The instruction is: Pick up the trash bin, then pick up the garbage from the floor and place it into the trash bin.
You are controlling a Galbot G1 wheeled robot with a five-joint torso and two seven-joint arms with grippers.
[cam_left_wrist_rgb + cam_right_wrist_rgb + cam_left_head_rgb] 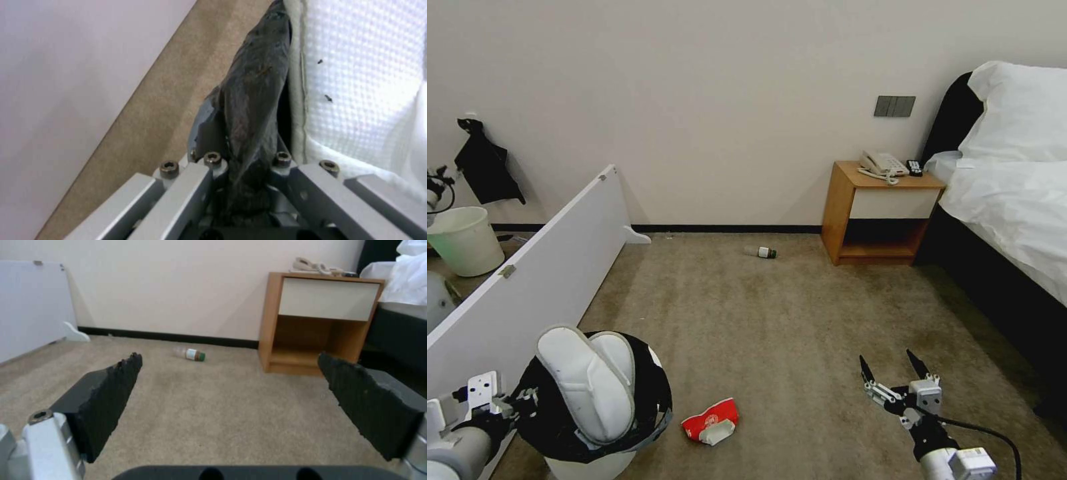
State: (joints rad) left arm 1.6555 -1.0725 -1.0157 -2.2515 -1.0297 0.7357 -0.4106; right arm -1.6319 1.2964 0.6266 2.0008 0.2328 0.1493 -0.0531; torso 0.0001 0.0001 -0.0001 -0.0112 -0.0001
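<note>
Clamping the near-left trash bin (554, 433) by its black-bagged rim, left gripper (517, 403); slippers (594, 383) inside. Right gripper (894, 373) spread wide over near-right carpet (774, 333); packet (710, 421) to its left, bottle (760, 252) far.

A round white plastic trash bin (590, 463) wears a black bag over its rim and holds two white waffle-textured slippers (590, 383). On the plain beige-brown carpet floor (774, 320) lie a red-and-white packet (710, 421) and a small clear green-capped bottle (760, 252).
</note>
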